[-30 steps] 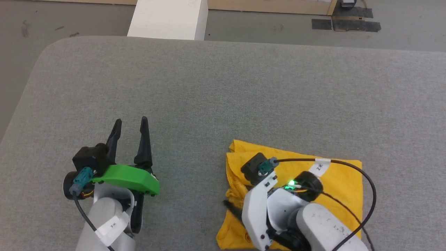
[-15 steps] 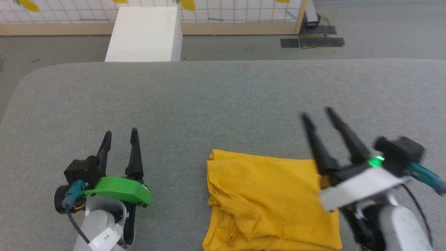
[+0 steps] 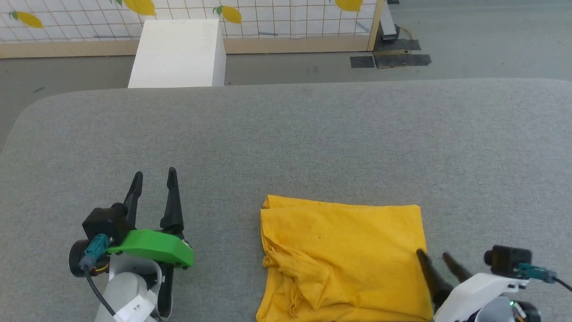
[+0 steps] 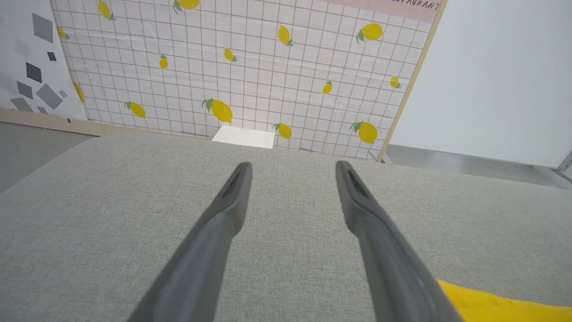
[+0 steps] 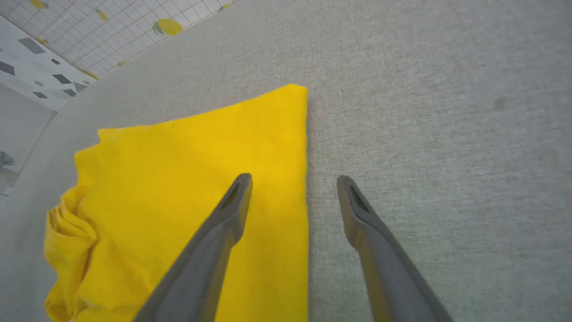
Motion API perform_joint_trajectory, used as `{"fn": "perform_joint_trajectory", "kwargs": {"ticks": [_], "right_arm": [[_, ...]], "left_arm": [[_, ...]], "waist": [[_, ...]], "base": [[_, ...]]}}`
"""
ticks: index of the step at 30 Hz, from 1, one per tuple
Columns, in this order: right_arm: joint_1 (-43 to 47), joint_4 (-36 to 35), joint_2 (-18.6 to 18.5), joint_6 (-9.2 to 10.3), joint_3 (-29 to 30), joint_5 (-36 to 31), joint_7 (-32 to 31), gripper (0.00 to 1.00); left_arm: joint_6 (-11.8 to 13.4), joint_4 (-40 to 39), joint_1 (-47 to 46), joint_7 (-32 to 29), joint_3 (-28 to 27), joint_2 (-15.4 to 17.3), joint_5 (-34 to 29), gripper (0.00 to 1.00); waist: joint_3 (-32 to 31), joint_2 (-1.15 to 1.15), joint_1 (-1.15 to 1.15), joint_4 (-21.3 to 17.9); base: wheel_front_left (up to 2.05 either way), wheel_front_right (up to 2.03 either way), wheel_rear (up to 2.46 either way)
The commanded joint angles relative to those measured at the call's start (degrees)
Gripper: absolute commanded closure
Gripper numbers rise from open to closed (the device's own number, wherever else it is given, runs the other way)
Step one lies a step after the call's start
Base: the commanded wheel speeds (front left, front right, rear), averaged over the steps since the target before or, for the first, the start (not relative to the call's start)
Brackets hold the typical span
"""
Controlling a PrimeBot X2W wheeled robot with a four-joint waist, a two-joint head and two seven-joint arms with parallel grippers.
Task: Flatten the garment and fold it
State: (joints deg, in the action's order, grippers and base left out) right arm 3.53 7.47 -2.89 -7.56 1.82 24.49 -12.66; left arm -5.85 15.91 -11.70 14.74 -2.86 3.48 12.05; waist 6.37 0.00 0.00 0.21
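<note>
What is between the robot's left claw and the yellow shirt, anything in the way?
Nothing visible. Bare grey table lies between the open left gripper and the crumpled left edge of the shirt.

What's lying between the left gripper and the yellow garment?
Only bare grey fabric surface, in the head view, between the left gripper and the yellow garment.

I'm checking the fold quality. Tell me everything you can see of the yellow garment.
The garment is plain bright yellow cloth, cotton-like, folded into a rough rectangle lying flat on the grey padded table. Its right edge is straight and smooth; its left side is bunched and wrinkled. The open right gripper straddles its right edge, gripping nothing.
</note>
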Motion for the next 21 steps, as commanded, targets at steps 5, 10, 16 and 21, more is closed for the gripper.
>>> {"fn": "perform_joint_trajectory", "kwargs": {"ticks": [5, 10, 16, 21], "right_arm": [[-2.1, 5.9, 0.0, 0.08, -0.4, 2.3, -5.0, 0.0], [-3.7, 9.0, 0.0, 0.08, -2.0, 3.4, -8.4, 0.0], [-4.1, 9.1, 0.0, 0.08, -2.2, 0.9, -12.0, 1.0], [-6.2, 4.7, 0.0, 0.08, -3.7, -6.5, -13.8, 1.0]], "left_arm": [[-0.5, 0.2, 0.8, 0.3, -0.1, -0.2, -0.6, 0.0], [-0.5, 0.4, 1.1, 0.3, -0.3, -0.2, -0.6, 0.0], [-0.6, 0.7, 1.4, 0.3, -0.2, -0.3, -0.5, 0.0], [-0.4, 0.3, 1.6, 0.3, -0.5, -0.4, -0.4, 0.0]], "waist": [[0.0, 0.0, 0.0, 0.4], [-0.4, 0.0, 0.0, 0.7], [-0.8, 0.0, 0.0, 0.9], [-0.5, 0.0, 0.0, -0.2]], "base": [[0.0, 0.0, 0.0], [0.0, 0.0, 0.0], [0.0, 0.0, 0.0], [0.0, 0.0, 0.0]]}}
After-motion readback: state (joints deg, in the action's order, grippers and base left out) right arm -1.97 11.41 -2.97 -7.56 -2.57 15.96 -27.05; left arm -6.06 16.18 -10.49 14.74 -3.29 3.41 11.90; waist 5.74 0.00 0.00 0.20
